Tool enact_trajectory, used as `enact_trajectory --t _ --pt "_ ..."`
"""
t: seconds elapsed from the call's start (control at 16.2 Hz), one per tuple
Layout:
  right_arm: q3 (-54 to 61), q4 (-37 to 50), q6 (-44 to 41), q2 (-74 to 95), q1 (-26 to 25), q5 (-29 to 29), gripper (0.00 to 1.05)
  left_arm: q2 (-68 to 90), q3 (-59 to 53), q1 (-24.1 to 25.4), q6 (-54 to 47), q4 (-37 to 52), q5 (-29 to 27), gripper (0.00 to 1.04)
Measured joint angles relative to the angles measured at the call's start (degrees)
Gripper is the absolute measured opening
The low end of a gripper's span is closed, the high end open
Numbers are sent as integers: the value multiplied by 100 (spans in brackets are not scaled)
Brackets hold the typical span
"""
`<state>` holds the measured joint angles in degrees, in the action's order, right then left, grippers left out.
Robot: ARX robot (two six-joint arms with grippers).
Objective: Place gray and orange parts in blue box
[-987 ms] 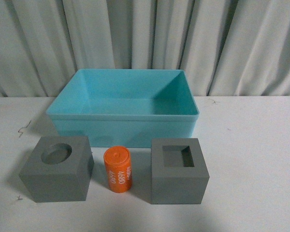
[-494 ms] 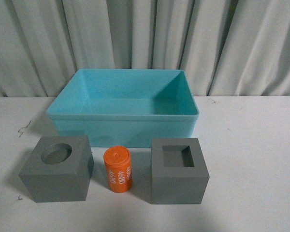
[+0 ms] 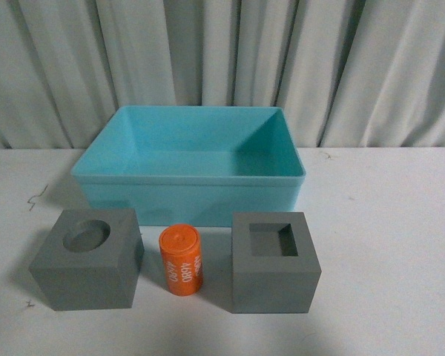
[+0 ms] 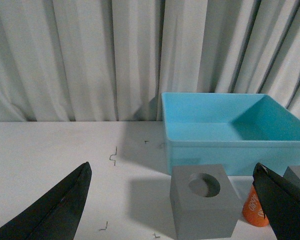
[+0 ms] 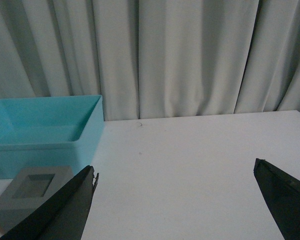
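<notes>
In the front view a gray cube with a round recess [image 3: 87, 258] stands at the near left, an upright orange cylinder [image 3: 181, 260] with white lettering in the middle, and a gray cube with a square recess [image 3: 274, 261] to its right. Behind them sits the empty blue box [image 3: 189, 180]. Neither arm shows in that view. My left gripper [image 4: 172, 172] is open, its jaws wide on either side of the round-recess cube [image 4: 204, 200], with the orange cylinder [image 4: 253, 212] beside it. My right gripper [image 5: 174, 171] is open over bare table, with the square-recess cube [image 5: 32, 194] off to one side.
A white tabletop [image 3: 386, 222] carries everything, with pale pleated curtains [image 3: 222, 59] hanging behind it. Small dark scuff marks [image 3: 37, 196] dot the table left of the box.
</notes>
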<state>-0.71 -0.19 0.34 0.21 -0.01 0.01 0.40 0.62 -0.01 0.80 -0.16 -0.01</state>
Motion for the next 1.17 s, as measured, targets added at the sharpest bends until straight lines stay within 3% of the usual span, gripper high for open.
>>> enact_trajectory --t 1.17 --pt "0 0 0 0 0 2 98 0 0 0 -2 0 0 98"
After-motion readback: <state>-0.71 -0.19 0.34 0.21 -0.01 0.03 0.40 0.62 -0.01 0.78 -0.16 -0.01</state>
